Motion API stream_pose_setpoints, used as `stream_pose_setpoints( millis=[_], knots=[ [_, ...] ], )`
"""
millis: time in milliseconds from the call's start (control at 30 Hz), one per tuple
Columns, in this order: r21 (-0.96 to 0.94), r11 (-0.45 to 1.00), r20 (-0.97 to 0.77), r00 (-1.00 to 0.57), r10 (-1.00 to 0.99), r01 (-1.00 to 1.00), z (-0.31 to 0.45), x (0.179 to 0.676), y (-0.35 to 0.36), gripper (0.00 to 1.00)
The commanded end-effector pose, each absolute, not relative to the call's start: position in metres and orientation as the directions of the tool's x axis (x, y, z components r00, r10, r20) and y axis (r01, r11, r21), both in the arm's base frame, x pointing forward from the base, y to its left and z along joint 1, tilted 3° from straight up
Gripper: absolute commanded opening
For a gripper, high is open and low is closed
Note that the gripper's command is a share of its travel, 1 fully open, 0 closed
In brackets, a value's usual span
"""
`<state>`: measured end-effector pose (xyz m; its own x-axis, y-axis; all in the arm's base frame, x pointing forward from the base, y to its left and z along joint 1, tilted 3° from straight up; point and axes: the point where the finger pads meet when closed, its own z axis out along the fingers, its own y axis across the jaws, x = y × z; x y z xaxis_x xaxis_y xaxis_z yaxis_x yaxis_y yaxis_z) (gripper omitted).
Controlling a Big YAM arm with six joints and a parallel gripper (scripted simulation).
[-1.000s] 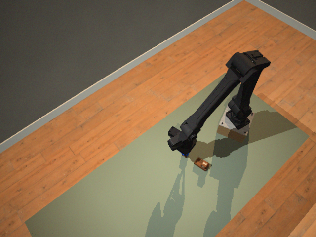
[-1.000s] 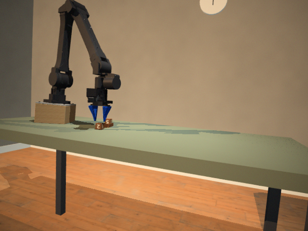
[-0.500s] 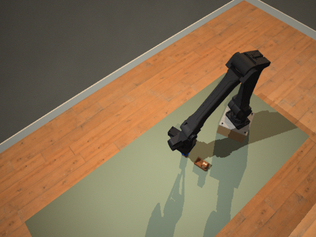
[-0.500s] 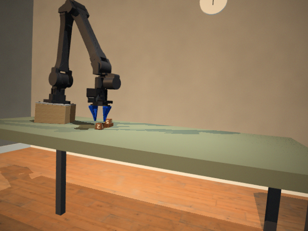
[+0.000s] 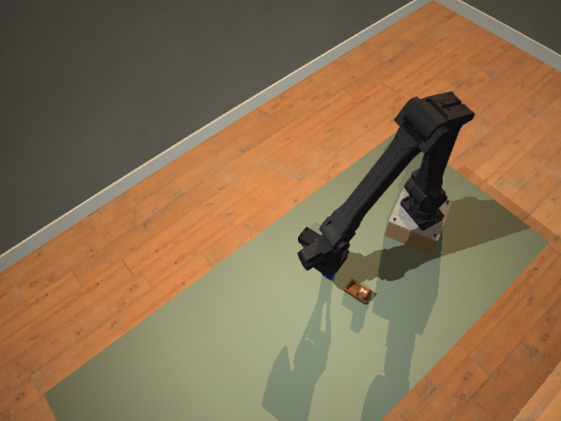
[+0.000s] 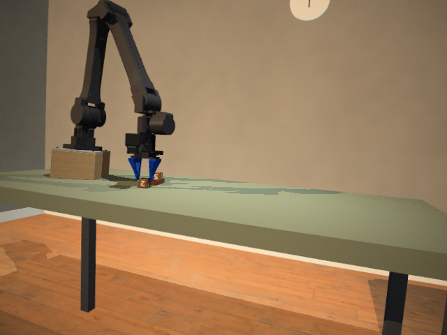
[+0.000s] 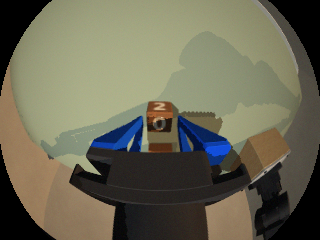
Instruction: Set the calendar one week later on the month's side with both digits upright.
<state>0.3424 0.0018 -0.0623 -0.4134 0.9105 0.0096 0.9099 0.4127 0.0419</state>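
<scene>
my gripper [image 6: 144,178] hangs straight down at the pedestal end of the bench, well back from the long front edge. its blue fingers [image 6: 135,166] stand about half apart, one on each side of the loose cube [image 6: 143,183]. they are open around it and not squeezing, so i carry nothing.

that cube sits on the bench top just outside the tray [image 6: 158,181], on the side toward the front edge, with a 2 facing outward. from the wrist it fills the gap between my fingers (the 2 on the outward face, and another digit on top that i cannot read for sure). the second cube [image 6: 157,176] stands inside the tray and seems to show a 5.

i judge the cubes to be small, stiff wooden blocks. they look light, with flat smooth faces that may slip or twist if i pinch off-centre. i would take two opposite side faces, low and square, leaving the wanted digit free.

the tray looks just as light, so a nudge from a fingertip or a cube corner could shove or tip it. its low rim [image 5: 351,285] and the cube already inside leave a tight slot.

my wooden pedestal [image 6: 57,169] stands near, toward the bench's end, but out of the way.
</scene>
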Motion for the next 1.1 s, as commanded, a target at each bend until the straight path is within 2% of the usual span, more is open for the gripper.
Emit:
stream_pose_setpoints(
  millis=[0,1067],
  knots=[
    [0.054,0.417,-0.001,-0.418,0.909,0.907,-0.0673,0.3486,0.0057,0.46],
    [0.068,0.417,-0.008,-0.417,0.909,0.906,-0.0697,0.3533,0.0056,0.46]
  ],
)
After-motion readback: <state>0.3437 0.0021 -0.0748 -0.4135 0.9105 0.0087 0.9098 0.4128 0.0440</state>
